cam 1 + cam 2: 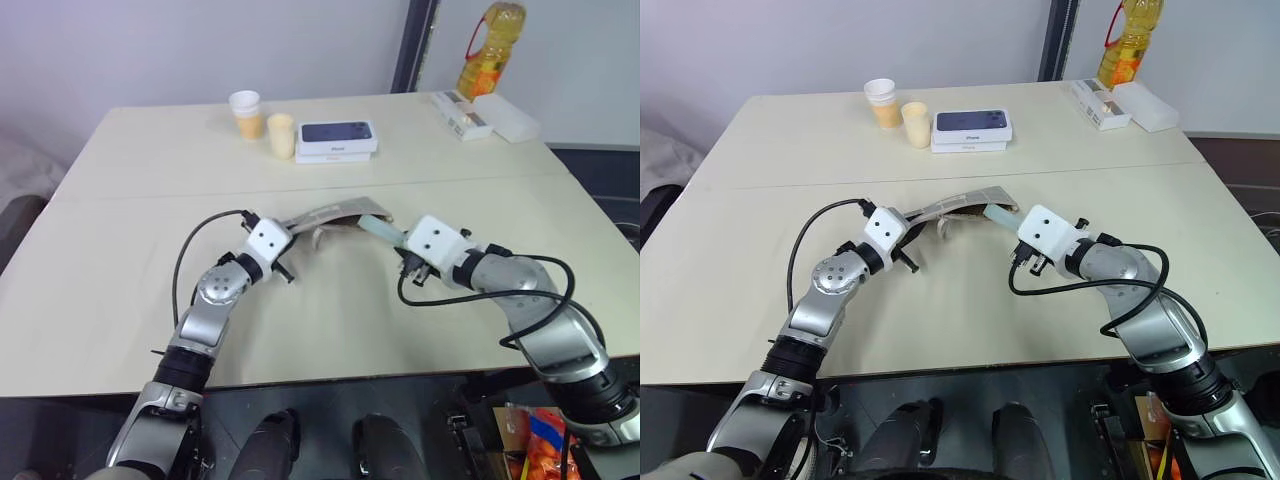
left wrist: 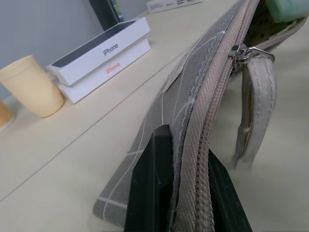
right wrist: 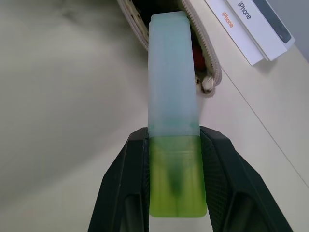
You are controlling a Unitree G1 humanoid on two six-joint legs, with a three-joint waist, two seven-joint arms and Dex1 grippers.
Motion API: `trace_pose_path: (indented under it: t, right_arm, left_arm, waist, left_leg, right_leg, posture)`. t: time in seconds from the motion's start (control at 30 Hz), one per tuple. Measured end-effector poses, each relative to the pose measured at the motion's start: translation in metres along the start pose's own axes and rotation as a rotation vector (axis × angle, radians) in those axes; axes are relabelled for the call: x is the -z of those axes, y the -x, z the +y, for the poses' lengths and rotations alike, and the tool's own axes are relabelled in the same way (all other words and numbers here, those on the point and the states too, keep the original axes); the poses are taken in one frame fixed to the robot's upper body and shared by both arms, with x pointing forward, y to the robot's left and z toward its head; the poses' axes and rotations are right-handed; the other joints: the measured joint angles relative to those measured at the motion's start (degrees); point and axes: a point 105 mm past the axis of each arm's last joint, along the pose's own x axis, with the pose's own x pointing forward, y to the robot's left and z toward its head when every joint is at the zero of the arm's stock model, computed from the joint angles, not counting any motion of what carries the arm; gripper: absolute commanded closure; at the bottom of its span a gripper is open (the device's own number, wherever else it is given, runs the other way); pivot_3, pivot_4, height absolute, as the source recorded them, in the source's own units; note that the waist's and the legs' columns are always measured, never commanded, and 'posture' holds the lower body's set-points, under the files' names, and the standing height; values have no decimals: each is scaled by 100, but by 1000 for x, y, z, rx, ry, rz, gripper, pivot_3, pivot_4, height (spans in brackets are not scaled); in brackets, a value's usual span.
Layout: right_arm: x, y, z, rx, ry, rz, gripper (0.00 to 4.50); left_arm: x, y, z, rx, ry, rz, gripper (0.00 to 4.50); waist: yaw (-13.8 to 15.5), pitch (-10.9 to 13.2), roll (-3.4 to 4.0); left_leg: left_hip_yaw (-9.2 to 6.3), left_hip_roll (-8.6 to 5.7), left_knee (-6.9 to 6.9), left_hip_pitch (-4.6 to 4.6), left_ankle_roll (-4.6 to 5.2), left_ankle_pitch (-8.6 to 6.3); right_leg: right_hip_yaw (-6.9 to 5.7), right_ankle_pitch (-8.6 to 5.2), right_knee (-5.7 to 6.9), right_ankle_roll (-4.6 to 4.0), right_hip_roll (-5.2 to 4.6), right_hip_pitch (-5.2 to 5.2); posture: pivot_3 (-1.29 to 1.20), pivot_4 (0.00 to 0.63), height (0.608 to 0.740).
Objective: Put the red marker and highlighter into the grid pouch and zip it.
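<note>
The grid pouch is held up above mid-table with its zipper open and its mouth facing my right arm. My left gripper is shut on the pouch's zipper edge at the closed end and holds the pouch up. The metal zipper pull and its pale cord hang near the open end. My right gripper is shut on the highlighter, gripping its lime-green body. Its pale cap points at the pouch mouth and reaches the opening. Inside the mouth, beside the cap, shows a bit of red, probably the red marker.
Two stacked phone boxes sit at the back, with two paper cups to their left. An oil bottle and white boxes stand at the far right corner. Bare tabletop surrounds the pouch.
</note>
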Motion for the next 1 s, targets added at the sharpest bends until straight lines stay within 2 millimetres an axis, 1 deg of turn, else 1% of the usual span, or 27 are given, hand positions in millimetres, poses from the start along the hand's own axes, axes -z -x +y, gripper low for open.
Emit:
trace_pose_path:
  t: [0.07, 0.17, 0.23, 0.37, 0.43, 0.53, 0.6, 0.7, 0.77, 0.8, 0.87, 0.93, 1.0]
  right_arm:
    - [0, -1, 0, -11, 45, 13, 3632]
    - [2, 2, -2, -47, 196, 60, 3632]
    - [-2, 2, -3, -67, 269, 71, 3632]
    - [-10, 0, 8, -137, 398, 76, 3632]
    - [-14, -4, 13, -149, 430, 73, 3632]
    - [-26, -11, 18, -136, 448, 47, 3632]
    - [-31, -13, 16, -115, 462, 41, 3632]
    - [-34, -14, 15, -103, 477, 37, 3632]
    - [-33, -15, 16, -108, 482, 41, 2571]
    - [-33, -15, 16, -113, 484, 40, 2174]
    - [-35, -15, 16, -114, 487, 24, 1240]
    - [-38, -13, 11, -97, 478, 2, 1240]
    - [-42, -8, -1, -64, 450, -25, 1240]
  left_arm:
    - [-2, 1, -3, 18, -12, -8, 4500]
    - [-3, 4, -8, 59, -66, -12, 4500]
    - [-2, 5, -11, 90, -100, -10, 4500]
    - [-6, 3, -23, 156, -134, -30, 4500]
    - [-6, 3, -26, 178, -132, -32, 4500]
    - [-10, 3, -30, 200, -131, -44, 4500]
    - [-14, 3, -32, 210, -131, -57, 4500]
    - [-14, 3, -34, 210, -96, -53, 4500]
    - [-13, 3, -33, 208, -78, -47, 4500]
    - [-13, 3, -33, 206, -66, -45, 4500]
    - [-12, 2, -32, 197, -37, -35, 4500]
    - [-12, 0, -31, 182, 0, -31, 4500]
    - [-13, -1, -26, 162, 29, -30, 4500]
  waist:
    - [4, 0, 0]
    - [9, 0, 1]
    - [7, 0, 0]
    - [3, 0, 0]
    - [-2, 0, 0]
    - [-2, 0, 0]
    - [6, 0, 0]
    - [16, 0, 0]
    - [12, 0, 0]
    - [10, 0, 0]
    - [8, 0, 0]
    - [4, 0, 0]
    - [5, 0, 0]
  left_leg:
    - [0, 0, 0, 0, 0, 0]
    - [1, -2, -2, 0, 0, 0]
    - [0, -1, -2, 0, 0, 0]
    - [0, 0, -3, 0, 0, 0]
    - [0, 1, -3, -1, 0, 0]
    - [-1, 1, -4, -1, -1, 0]
    - [-1, 0, -2, -1, -1, 0]
    - [-1, -1, -2, -1, -1, 0]
    - [-1, -1, -2, -1, -1, 0]
    - [-1, -1, -2, -1, -1, 0]
    - [-2, -1, -2, -1, -1, 0]
    - [-1, -1, -2, -1, -1, 0]
    - [-2, 0, -2, -1, -1, 0]
  right_leg:
    - [0, 0, 0, 0, 0, 0]
    - [0, 0, -2, 0, 0, -1]
    - [0, 0, -2, 0, 0, -1]
    - [0, 0, -2, 0, -2, -1]
    - [0, 0, -2, 0, -2, -2]
    - [0, 0, -1, 0, -2, -3]
    - [0, 0, -2, 0, -2, -2]
    - [0, 0, -2, 0, -1, -1]
    - [0, 0, -2, 0, -1, -1]
    - [0, 0, -2, 0, -1, -2]
    - [0, 0, -2, 0, -1, -2]
    - [0, 0, -1, 0, -1, -2]
    - [0, 0, -1, 0, 0, -1]
  posture:
    - [0, 150, 740]
    - [0, 150, 740]
    - [0, 150, 740]
    - [0, 150, 740]
    - [0, 150, 740]
    - [0, 150, 740]
    - [0, 150, 740]
    - [0, 150, 740]
    - [0, 150, 740]
    - [0, 150, 740]
    - [0, 150, 740]
    - [0, 150, 740]
    - [0, 150, 740]
